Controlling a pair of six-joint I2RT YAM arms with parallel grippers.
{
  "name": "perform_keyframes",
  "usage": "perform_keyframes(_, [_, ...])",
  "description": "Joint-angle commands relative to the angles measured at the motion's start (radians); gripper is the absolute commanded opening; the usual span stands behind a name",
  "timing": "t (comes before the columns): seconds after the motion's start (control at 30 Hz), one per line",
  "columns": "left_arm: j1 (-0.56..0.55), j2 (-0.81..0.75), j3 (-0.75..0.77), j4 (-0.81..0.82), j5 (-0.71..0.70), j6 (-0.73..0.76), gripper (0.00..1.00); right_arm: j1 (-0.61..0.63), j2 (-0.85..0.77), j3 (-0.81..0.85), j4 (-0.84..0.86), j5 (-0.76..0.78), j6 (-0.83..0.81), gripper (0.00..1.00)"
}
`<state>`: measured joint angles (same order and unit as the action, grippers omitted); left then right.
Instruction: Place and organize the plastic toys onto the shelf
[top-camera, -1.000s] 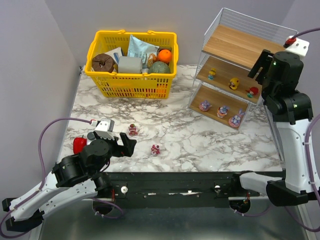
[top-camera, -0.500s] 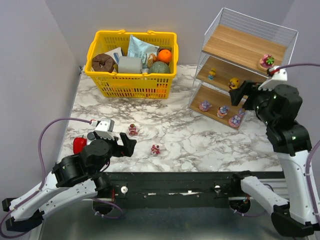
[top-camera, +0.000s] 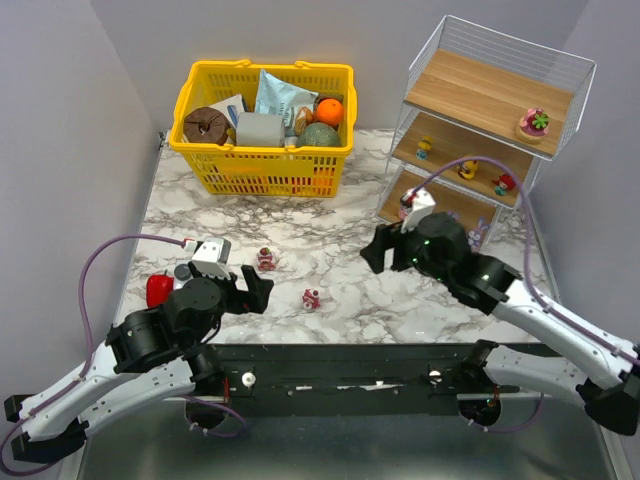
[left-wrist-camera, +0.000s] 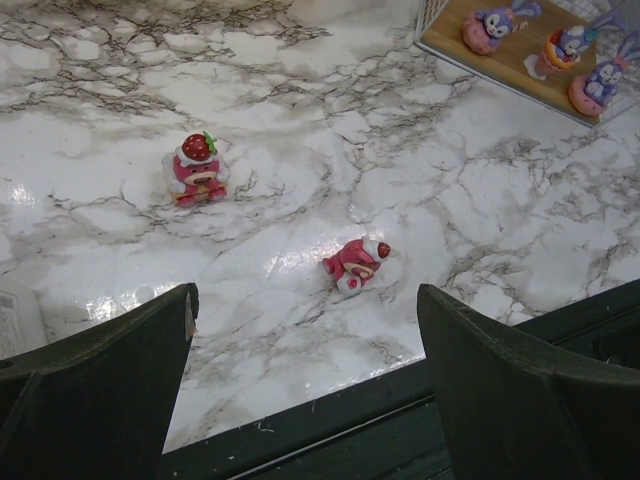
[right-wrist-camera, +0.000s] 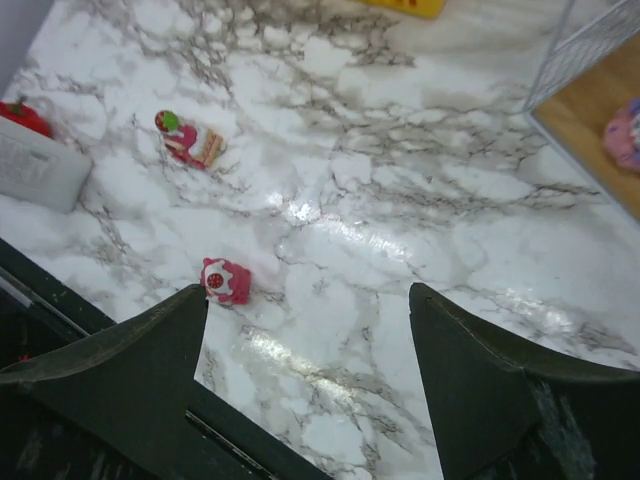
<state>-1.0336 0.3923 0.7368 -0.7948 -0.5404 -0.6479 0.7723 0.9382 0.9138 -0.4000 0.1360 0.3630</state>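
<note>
Two small pink-red figurines lie on the marble table: one with a strawberry hat (top-camera: 265, 258) (left-wrist-camera: 195, 168) (right-wrist-camera: 184, 139) stands upright, another (top-camera: 311, 297) (left-wrist-camera: 356, 263) (right-wrist-camera: 225, 281) lies on its side nearer the front edge. The wire shelf (top-camera: 470, 95) holds a pink cupcake toy (top-camera: 534, 123) on top, three small toys on the middle board (top-camera: 467, 168) and purple ones on the bottom board (left-wrist-camera: 510, 45). My left gripper (top-camera: 262, 291) (left-wrist-camera: 305, 385) is open and empty, left of the fallen figurine. My right gripper (top-camera: 378, 250) (right-wrist-camera: 305, 375) is open and empty over mid-table.
A yellow basket (top-camera: 263, 155) full of groceries stands at the back left. A red pepper-like object (top-camera: 158, 289) and a white block (top-camera: 207, 252) lie by the left arm. The black table rail (top-camera: 350, 360) runs along the front edge.
My right arm has swung from the shelf's top tier, where it left the cupcake toy, down and left to the middle of the table. The left arm has not moved.
</note>
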Motion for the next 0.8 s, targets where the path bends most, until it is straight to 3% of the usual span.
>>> perform_keyframes(0.0, [0.003,-0.001,-0.007,0.0,-0.018,-0.01,0.99,0.21,0.097,-0.055,0.153,0.267,0.148,0.89])
perform_keyframes(0.13, [0.003,-0.001,-0.007,0.0,-0.015,-0.007,0.99,0.392,0.299,-0.02,0.168,0.534,0.31,0.91])
perform_keyframes(0.23, [0.003,-0.004,-0.007,0.002,-0.012,-0.004,0.99,0.478,0.431,0.057,0.162,0.618,0.431,0.91])
perform_keyframes(0.33, [0.003,-0.01,-0.008,0.005,-0.01,-0.002,0.99,0.536,0.632,0.169,0.048,0.698,0.614,0.9])
perform_keyframes(0.37, [0.001,-0.013,-0.007,0.005,-0.007,-0.002,0.99,0.545,0.727,0.262,-0.08,0.715,0.692,0.89])
perform_keyframes(0.47, [0.0,-0.024,-0.01,0.009,-0.001,0.001,0.99,0.567,0.824,0.361,-0.177,0.714,0.818,0.89])
perform_keyframes(0.77, [-0.005,-0.036,-0.011,0.016,0.007,0.008,0.99,0.567,0.948,0.375,-0.178,0.66,0.982,0.81])
